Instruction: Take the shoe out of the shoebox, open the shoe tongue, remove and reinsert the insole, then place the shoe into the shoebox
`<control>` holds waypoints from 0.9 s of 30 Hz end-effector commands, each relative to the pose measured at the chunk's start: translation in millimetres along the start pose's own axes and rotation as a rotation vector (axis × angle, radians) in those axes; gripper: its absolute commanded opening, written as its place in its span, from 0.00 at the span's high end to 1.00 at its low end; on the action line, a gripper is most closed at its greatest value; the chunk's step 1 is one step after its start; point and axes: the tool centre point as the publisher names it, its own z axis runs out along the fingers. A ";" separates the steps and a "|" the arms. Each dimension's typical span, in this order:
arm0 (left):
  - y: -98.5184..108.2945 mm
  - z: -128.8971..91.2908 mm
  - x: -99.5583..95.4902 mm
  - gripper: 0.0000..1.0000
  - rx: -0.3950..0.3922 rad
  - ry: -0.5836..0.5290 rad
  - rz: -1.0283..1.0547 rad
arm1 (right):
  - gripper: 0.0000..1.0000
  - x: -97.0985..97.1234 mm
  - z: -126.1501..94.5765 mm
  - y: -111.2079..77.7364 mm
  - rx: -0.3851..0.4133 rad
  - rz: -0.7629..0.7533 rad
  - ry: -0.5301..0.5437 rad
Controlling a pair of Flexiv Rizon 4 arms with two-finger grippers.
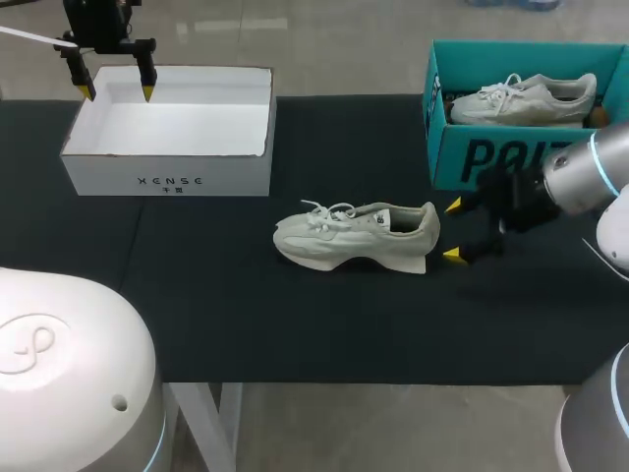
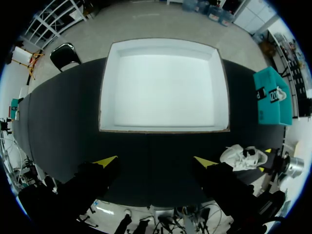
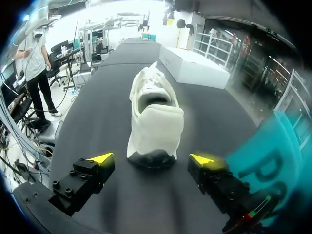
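On the black table point(image 1: 324, 334) the shoe point(image 1: 359, 236) lay on its sole in the middle of the frame, already out of a box, toe to the left and heel to the right. The step in hand was probably steadying it so the tongue could be opened. The right gripper point(image 1: 453, 231) sat just behind the heel with its fingers spread wide, touching nothing. A good grip would likely mean sliding forward until the heel sat squarely between the fingers, then closing low on the firm heel cup so the collar stayed free. The left gripper point(image 1: 118, 91), fingers also apart and empty, hung over the upper-left box, well away from the laces.

The white box point(image 1: 167, 177) at upper left stood open and held nothing. The teal box point(image 1: 462, 147) at upper right held a second pale shoe point(image 1: 526, 100) lying lengthwise.
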 end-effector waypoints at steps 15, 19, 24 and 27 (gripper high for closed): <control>0.1 0.0 -0.1 0.00 0.000 0.000 0.000 | 0.00 -15.2 52.6 17.7 -0.067 -0.003 -0.086; 0.1 0.0 -0.1 0.00 0.000 0.000 0.000 | 0.00 -10.4 61.2 17.8 -0.075 0.001 -0.058; 0.1 0.0 -0.1 0.00 0.000 0.000 0.000 | 0.00 -8.5 67.6 15.3 -0.081 0.011 -0.046; 0.1 0.0 -0.1 0.00 0.000 0.000 0.000 | 0.00 -10.0 70.3 12.9 -0.083 0.015 -0.041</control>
